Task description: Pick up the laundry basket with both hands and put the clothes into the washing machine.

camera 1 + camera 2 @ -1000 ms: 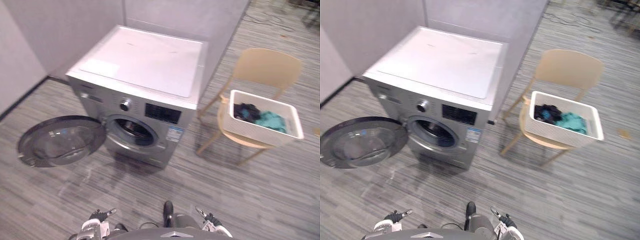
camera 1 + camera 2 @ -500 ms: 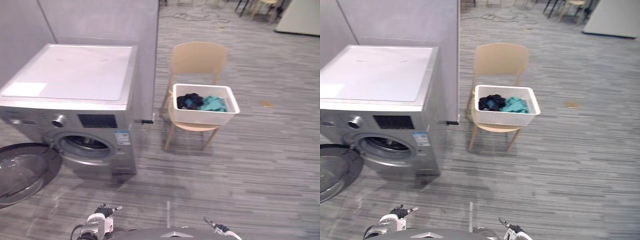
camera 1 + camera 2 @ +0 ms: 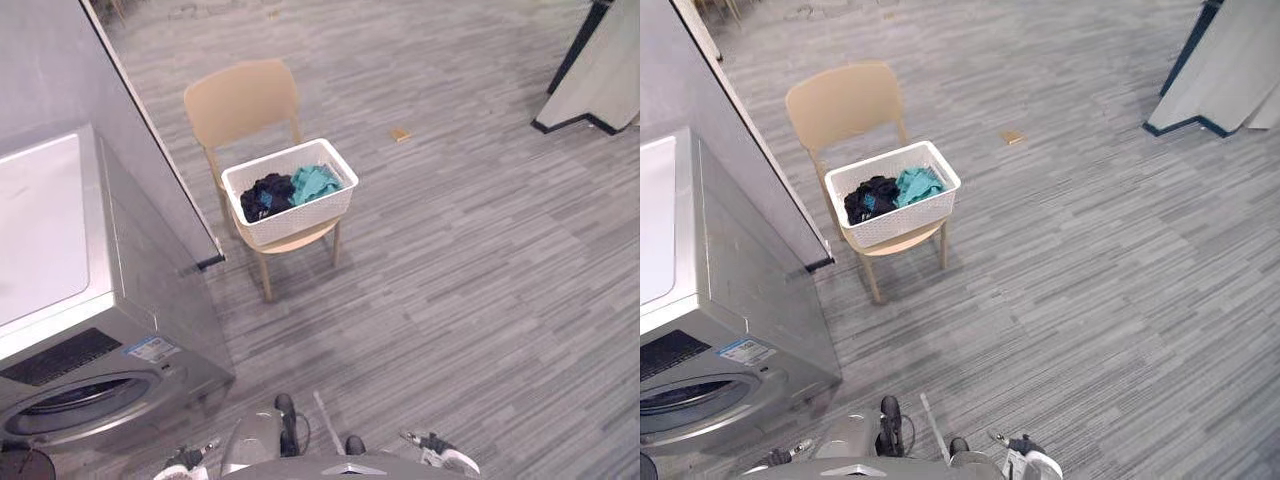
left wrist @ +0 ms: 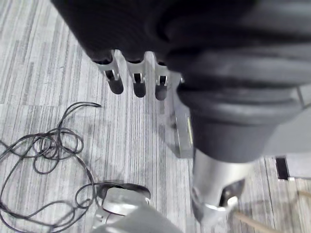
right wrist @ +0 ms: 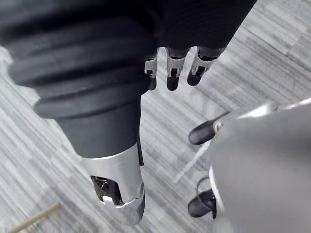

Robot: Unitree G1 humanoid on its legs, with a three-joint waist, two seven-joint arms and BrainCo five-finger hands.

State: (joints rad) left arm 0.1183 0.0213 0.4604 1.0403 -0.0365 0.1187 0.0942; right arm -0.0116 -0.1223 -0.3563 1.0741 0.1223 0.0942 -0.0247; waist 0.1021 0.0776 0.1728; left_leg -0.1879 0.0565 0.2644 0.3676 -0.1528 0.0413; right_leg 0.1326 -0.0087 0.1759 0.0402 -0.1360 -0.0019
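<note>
A white laundry basket [image 3: 301, 221] stands on the seat of a beige chair [image 3: 243, 101], right of the washing machine. In it lie a black garment [image 3: 265, 192] and a teal garment [image 3: 316, 181]. The silver washing machine [image 3: 90, 310] fills the left side, its round drum opening [image 3: 68, 400] facing the lower left. My left hand [image 3: 186, 461] and right hand [image 3: 436, 449] hang low at the bottom edge, far from the basket. In the left wrist view the hand [image 4: 136, 81] has relaxed fingers and holds nothing. The right hand [image 5: 172, 69] looks the same in the right wrist view.
A grey partition wall [image 3: 50, 60] rises behind the washer. A white panel with a dark base [image 3: 600, 75] leans at the top right. A small brown scrap [image 3: 400, 134] lies on the wood-look floor [image 3: 480, 280], which stretches wide to the right of the chair.
The camera has swung to the right: the washer now sits at the left edge and the chair with the basket at the upper left. Both hands stay low and empty.
</note>
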